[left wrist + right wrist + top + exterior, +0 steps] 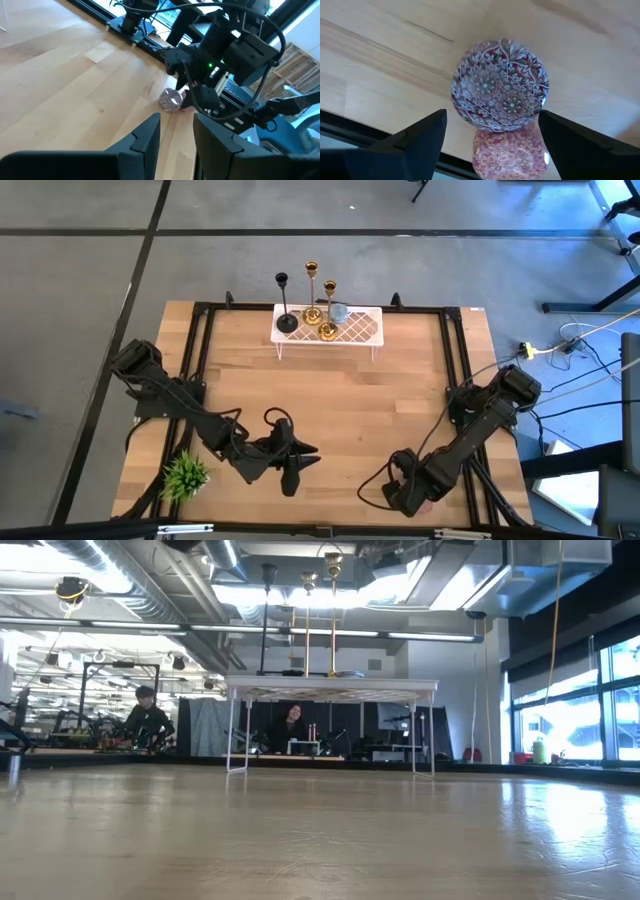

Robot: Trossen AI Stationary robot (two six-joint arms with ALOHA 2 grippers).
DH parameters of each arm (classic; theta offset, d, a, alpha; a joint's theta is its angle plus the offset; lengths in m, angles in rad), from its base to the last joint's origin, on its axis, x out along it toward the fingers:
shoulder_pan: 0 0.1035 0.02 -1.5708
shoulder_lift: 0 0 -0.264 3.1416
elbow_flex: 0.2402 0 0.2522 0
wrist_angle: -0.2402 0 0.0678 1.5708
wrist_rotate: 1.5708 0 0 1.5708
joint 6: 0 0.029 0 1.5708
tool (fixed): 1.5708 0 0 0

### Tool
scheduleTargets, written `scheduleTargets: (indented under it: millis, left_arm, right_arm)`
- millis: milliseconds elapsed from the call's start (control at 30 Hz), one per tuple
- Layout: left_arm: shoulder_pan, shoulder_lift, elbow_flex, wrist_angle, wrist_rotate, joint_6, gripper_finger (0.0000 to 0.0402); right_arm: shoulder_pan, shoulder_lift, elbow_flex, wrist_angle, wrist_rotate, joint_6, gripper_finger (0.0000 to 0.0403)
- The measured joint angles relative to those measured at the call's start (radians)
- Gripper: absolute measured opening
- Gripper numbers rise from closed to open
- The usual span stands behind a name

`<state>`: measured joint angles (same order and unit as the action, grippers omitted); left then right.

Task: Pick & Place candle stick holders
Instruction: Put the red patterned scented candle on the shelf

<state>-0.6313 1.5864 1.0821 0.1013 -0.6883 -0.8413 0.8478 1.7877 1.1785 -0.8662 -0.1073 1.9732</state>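
**A:** Three in all? Found any near the grippers?

**B:** Counted three candle holders: one black holder (285,305) and two gold, a taller gold holder (312,295) and a shorter gold holder (329,310). Found all upright on the white rack (360,330), far across the table (340,400) and well apart from both grippers.

**A:** Looked at the left gripper (177,135)?

**B:** Found it well above bare wood, fingers parted a modest way, gripping nothing. Saw no holder ahead of it, only the other arm.

**A:** And the right gripper (492,117)?

**B:** Spread wide, straddling a patterned ball (500,85), with no clear grip on it. Held nothing of the task's.

**A:** Judged how far along?

**B:** Could not tell start from goal with that rack. If the goal, judged all three placed and nothing left. If the start, judged none picked yet and all three left. Noticed a small plant (185,473) beside the left arm, nowhere near the holders.
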Motion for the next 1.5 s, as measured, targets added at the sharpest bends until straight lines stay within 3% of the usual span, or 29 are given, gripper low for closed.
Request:
scheduleTargets:
  millis: [1000,1267,1500]
  left_arm:
    - [0.007,0.0,0.0,0.001,0.023,-0.019,0.0113]
    - [0.005,0.0,0.0,0.0,0.034,-0.018,0.0113]
    - [0.005,0.0,0.0,0.0,0.039,-0.018,0.0113]
  right_arm:
    - [-0.055,-0.002,-0.079,0.055,0.131,-0.07,0.0319]
    - [-0.089,-0.002,-0.079,0.063,0.131,-0.094,0.0286]
    - [-0.11,0.001,-0.065,0.062,0.133,-0.101,0.029]
